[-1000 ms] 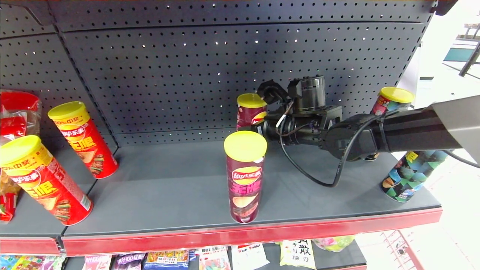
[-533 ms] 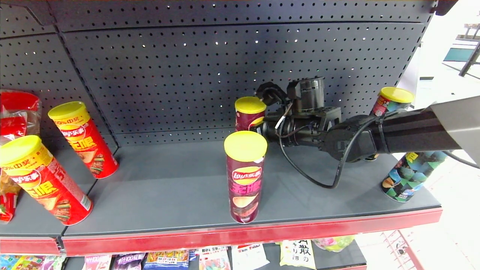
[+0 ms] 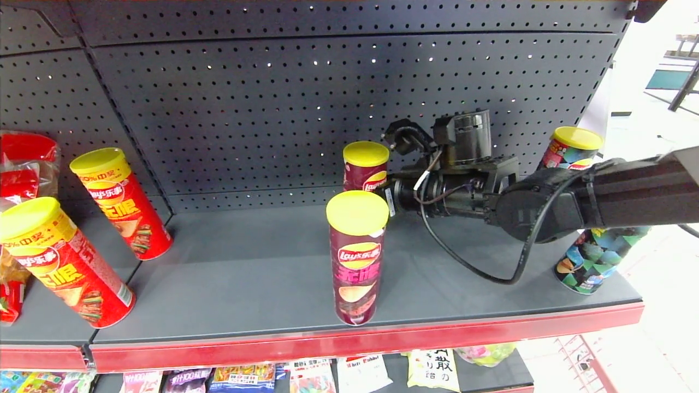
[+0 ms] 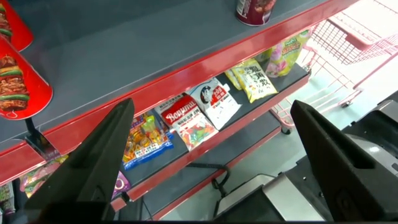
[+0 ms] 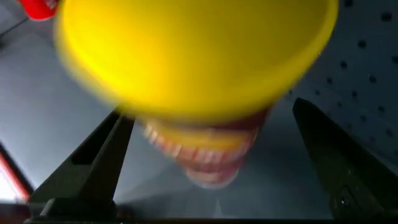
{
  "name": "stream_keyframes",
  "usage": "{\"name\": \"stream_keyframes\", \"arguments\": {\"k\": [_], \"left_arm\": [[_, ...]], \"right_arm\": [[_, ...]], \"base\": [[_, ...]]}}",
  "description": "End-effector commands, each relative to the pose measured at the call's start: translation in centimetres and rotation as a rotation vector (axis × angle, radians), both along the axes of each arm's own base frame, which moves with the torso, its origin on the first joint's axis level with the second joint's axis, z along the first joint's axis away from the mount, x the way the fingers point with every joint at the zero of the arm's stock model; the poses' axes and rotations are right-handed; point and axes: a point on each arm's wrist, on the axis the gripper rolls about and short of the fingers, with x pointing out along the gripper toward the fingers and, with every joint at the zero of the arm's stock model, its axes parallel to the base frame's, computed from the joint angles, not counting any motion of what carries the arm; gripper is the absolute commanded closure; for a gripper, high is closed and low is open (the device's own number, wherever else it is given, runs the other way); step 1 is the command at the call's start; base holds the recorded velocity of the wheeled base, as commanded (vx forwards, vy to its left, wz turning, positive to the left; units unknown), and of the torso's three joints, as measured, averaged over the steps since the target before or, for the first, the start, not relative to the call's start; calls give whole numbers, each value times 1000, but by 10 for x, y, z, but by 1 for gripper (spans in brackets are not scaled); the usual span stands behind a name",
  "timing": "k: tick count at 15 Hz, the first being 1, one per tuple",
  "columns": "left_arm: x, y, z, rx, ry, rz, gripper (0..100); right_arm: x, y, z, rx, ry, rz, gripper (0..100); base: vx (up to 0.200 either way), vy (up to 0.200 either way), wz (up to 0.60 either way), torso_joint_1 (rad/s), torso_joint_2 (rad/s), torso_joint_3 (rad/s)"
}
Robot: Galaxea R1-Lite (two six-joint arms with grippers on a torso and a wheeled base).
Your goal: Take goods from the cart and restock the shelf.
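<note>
Rear maroon chip can (image 3: 365,165) inside wide-spread right claw (image 5: 208,115), arm (image 3: 611,191) level

- A maroon chip can (image 3: 365,166) with a yellow lid stands upright at the back of the dark grey shelf (image 3: 246,273).
- A second maroon can (image 3: 356,256), taller in view and also yellow-lidded, stands upright near the shelf's red front edge, in front of the first and apart from it.
</note>
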Motion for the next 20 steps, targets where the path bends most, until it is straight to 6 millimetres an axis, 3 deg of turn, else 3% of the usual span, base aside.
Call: {"name": "stream_keyframes", "arguments": {"k": [1, 11, 20], "left_arm": [[1, 0, 0, 1, 5, -2, 0], [2, -1, -4, 7, 22, -4, 0], [13, -5, -5, 38, 111, -5, 0]], "right_arm": [[-13, -8, 10, 7, -7, 0, 0], [-61, -45, 8, -31, 49, -83, 0], [-147, -102, 0, -55, 79, -127, 0]], "base": [[0, 0, 0, 0, 0, 0], [0, 0, 0, 0, 0, 0], [0, 0, 0, 0, 0, 0]]}}
